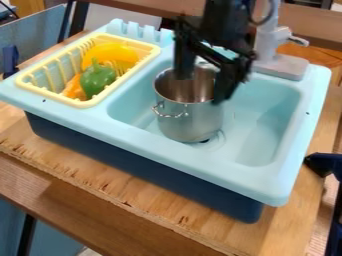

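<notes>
One pot (189, 120): upright in the sink's basin, its open mouth directly under the pincer (200, 90). I can't tell whether its base bears fully on the basin floor.
Pincer: wide, its two fingers well apart over the mouth. I can't tell from my camera whether either touches metal.
Rim: the finger on the faucet side (228, 81) hangs by the rim; if it is above the edge rather than clear of it, lowering could press down there and tip the pot.
Grip: smooth, curved metal between the fingers could slip or turn if I close off-centre.
Wire handle (172, 115): below the pincer, on the rack side of the pot; a fingertip dropping too far that way could snag it.
Drain (213, 143): below the pincer, beside the pot's base; its uneven edge could catch the base if I drag sideways.
Sink (267, 127): walls all around the pot; a swing without enough lift would knock one.
Faucet (267, 42): just beside the pincer's body; drifting that way risks a bump.
Yellow rack (81, 104): across the divider from the pincer, holding a green pepper (98, 79) and other yellow and orange pieces; a low, wide swing could clip its edge.
</notes>
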Controlling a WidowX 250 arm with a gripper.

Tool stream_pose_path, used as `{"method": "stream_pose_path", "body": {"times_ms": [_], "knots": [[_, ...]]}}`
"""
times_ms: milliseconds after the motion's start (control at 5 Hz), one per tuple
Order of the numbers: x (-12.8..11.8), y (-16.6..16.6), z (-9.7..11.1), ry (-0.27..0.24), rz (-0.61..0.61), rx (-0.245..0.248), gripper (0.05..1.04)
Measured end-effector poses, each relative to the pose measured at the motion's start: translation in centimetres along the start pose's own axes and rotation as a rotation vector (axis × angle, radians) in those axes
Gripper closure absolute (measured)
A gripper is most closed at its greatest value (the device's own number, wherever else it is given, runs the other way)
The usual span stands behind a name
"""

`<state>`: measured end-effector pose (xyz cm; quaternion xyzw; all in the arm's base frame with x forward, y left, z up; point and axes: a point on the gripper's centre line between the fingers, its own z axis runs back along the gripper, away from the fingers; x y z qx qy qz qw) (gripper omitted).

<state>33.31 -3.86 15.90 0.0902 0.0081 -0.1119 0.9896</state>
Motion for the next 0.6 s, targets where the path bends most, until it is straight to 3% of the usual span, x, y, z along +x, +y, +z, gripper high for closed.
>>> {"method": "stream_pose_path", "body": {"times_ms": [200, 400, 600], "knots": [[-0.5, 1.0, -0.6, 0.025, 0.015, -0.018, 0.085], [-2.0, 0.5, 1.2, -0.045, 0.01, -0.114, 0.085], [-4.1, 0.1, 4.4, -0.152, 0.008, -0.211, 0.085]]}}
